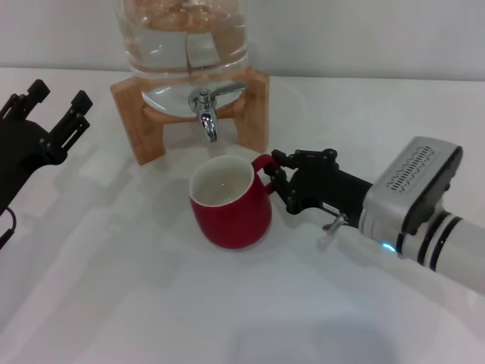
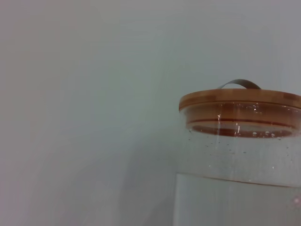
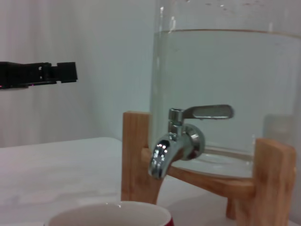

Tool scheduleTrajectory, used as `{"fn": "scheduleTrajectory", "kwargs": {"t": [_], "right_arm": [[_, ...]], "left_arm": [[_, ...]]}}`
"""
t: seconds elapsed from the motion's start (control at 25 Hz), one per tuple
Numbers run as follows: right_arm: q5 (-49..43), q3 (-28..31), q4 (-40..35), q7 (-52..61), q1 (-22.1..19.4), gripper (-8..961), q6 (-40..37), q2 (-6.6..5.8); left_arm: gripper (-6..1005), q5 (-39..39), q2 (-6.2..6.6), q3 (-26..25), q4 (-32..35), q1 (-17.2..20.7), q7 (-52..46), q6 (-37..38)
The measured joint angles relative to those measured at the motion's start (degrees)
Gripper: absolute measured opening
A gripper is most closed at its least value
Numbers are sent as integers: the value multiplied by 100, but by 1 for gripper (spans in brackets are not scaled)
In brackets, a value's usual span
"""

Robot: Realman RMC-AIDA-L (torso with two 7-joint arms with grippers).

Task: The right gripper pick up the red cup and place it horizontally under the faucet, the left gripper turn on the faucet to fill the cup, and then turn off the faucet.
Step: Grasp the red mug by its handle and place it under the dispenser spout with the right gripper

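Right gripper (image 1: 277, 176) clamping the handle of the red cup (image 1: 229, 202), held tilted just above the white table (image 1: 114, 288), just in front of the faucet (image 1: 206, 106). Left gripper (image 1: 49, 114) hovering spread, well apart. Risking water missing the rim unless nudged under the spout.

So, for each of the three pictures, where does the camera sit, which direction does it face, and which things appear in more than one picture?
Head view: from the robot's head, looking forward and down at the red cup below the faucet; the left gripper and the right gripper, at the cup's handle, both show.
Left wrist view: on the left arm, raised, facing the glass jar and its wooden lid; no own fingers visible.
Right wrist view: on the right arm, low, facing the faucet over the cup rim; the left gripper appears farther off.
Shared: all three show the jar; the head and right wrist views share faucet, cup and wooden stand.
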Motion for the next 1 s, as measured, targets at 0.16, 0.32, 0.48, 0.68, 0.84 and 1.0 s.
{"fn": "scheduleTrajectory", "kwargs": {"t": [0.16, 0.32, 0.48, 0.68, 0.84, 1.0], "right_arm": [[0, -18, 80, 6, 155, 155, 176, 0], [0, -21, 128, 7, 314, 155, 386, 0], [0, -5, 128, 7, 369, 154, 459, 7], [1, 107, 128, 7, 414, 154, 673, 8], [37, 131, 106, 7, 457, 154, 749, 0], [16, 249, 79, 7, 472, 154, 825, 0]], "left_arm": [[757, -40, -1, 0, -3, 13, 0, -21], [757, -67, -1, 0, -6, 29, 0, -33], [757, -69, -1, 0, -7, 45, 0, -42], [757, -70, 0, 0, -7, 44, 0, -50], [757, -70, 0, 0, -7, 22, -1, -51], [757, -70, 0, 0, -7, 9, -1, -51]]}}
